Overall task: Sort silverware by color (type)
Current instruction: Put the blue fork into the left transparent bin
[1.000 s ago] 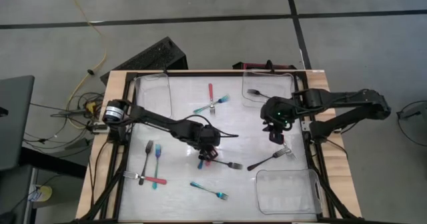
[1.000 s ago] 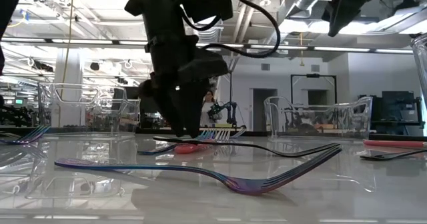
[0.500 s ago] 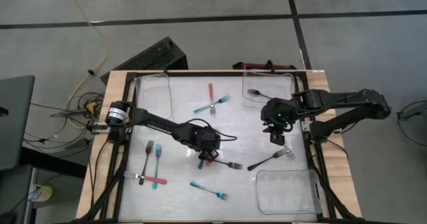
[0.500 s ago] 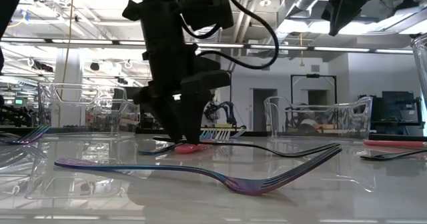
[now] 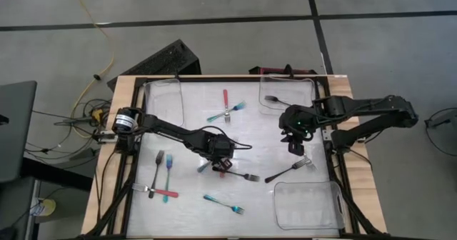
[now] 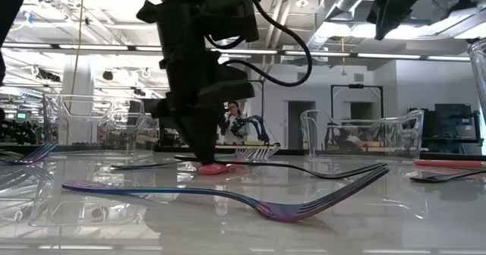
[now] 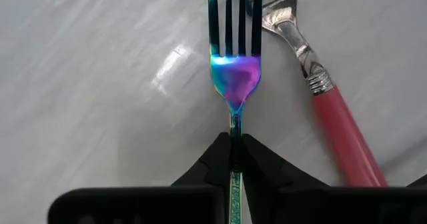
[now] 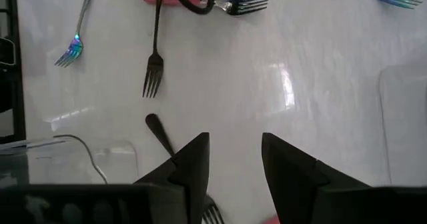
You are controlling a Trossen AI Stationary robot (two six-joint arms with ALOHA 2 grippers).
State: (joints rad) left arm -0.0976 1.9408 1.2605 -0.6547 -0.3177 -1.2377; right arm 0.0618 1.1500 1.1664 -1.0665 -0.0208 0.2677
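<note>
1. left gripper (image 7: 235, 151) down at mid-table, fingers pinched tight on the thin neck of an iridescent blue-purple fork (image 7: 233, 64); in the high view the same gripper (image 5: 218, 163) sits low on the white table (image 5: 193, 204)
2. red-handled fork (image 7: 333, 111) lies just beside the gripped fork, metal tines alongside its tines, not in the grip
3. black fork (image 5: 246, 176) lies just to the right of the left gripper
4. right gripper (image 8: 233, 161) hovers above the table's right side, fingers parted about halfway, nothing between them; in the high view (image 5: 295, 146) near a second black fork (image 5: 289, 171)
5. other forks: crossed red and teal pair (image 5: 226, 109) at the far middle; black, teal and red group (image 5: 161, 179) on the left; single teal fork (image 5: 223, 204) at the near edge; black fork (image 5: 274, 99) in the far-right clear tray (image 5: 314, 83)
6. clear tray (image 5: 307, 206) at near right; clear tray (image 5: 161, 97) at far left
</note>
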